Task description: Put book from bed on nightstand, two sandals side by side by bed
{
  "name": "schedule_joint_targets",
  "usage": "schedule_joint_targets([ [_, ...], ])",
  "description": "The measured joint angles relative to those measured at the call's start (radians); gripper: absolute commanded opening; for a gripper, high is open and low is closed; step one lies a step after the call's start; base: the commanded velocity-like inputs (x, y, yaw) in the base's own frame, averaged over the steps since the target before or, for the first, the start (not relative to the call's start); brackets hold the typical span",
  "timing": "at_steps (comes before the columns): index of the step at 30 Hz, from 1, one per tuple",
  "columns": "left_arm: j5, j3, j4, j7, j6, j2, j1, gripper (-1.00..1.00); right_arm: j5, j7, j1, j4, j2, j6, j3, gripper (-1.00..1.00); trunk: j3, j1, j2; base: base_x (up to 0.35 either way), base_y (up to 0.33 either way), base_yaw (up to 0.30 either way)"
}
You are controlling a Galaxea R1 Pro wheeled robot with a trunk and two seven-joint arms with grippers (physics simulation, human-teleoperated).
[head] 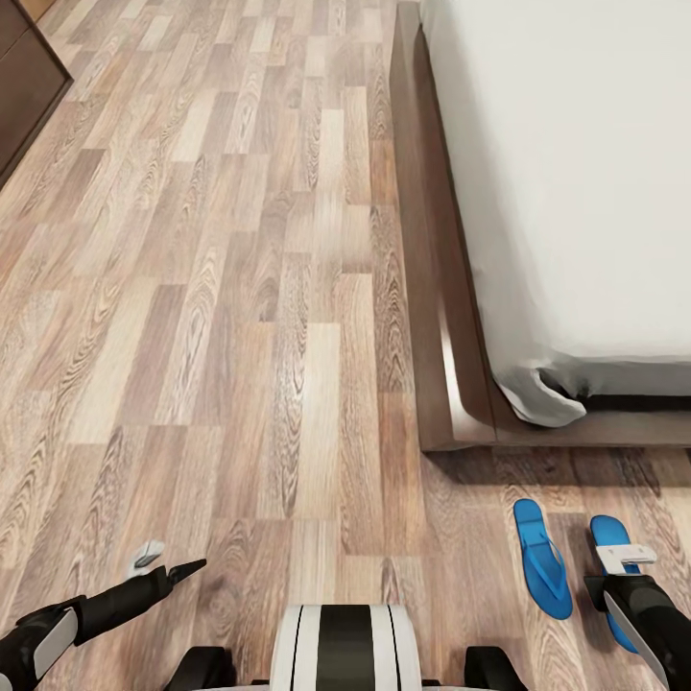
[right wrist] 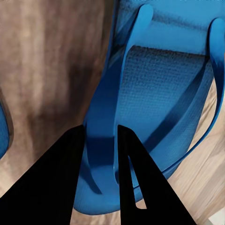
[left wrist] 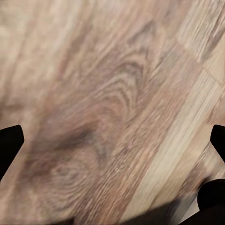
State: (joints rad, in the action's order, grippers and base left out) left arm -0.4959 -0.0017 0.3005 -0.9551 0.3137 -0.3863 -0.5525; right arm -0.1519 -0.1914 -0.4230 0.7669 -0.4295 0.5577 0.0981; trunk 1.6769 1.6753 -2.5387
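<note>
Pinched close on one strap of a blue sandal [right wrist: 154, 89], the right gripper [right wrist: 101, 140] has its two dark fingers either side of that thin band. Over bare plank floor [head: 240, 288] the left gripper [left wrist: 112, 136] hangs spread wide, holding nothing. Both flip-flops lie on the floor just past the foot corner of the bed [head: 441, 317], the other sandal [head: 542, 557] close alongside, roughly parallel. I'd say the sandals are nearly paired; the book's move remains, as far as I can judge. Bright blue, flat, textured soles.
</note>
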Motion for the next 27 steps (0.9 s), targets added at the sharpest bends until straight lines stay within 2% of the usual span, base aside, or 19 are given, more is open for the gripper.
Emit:
schedule_joint_targets([
  [7, 0.000, 0.000, -0.001, 0.000, 0.000, 0.000, -0.001, 1.00, 0.001, 0.000, 0.000, 0.002, 0.000, 0.000, 0.000, -1.00, 0.000, 0.000, 0.000, 0.144, 0.000, 0.000],
  [27, -0.001, 0.000, -0.002, 0.000, 0.000, 0.000, 0.000, 1.00, 0.003, -0.002, 0.000, 0.002, 0.000, 0.000, 0.000, -1.00, 0.000, 0.000, 0.000, 0.049, 0.000, 0.000],
])
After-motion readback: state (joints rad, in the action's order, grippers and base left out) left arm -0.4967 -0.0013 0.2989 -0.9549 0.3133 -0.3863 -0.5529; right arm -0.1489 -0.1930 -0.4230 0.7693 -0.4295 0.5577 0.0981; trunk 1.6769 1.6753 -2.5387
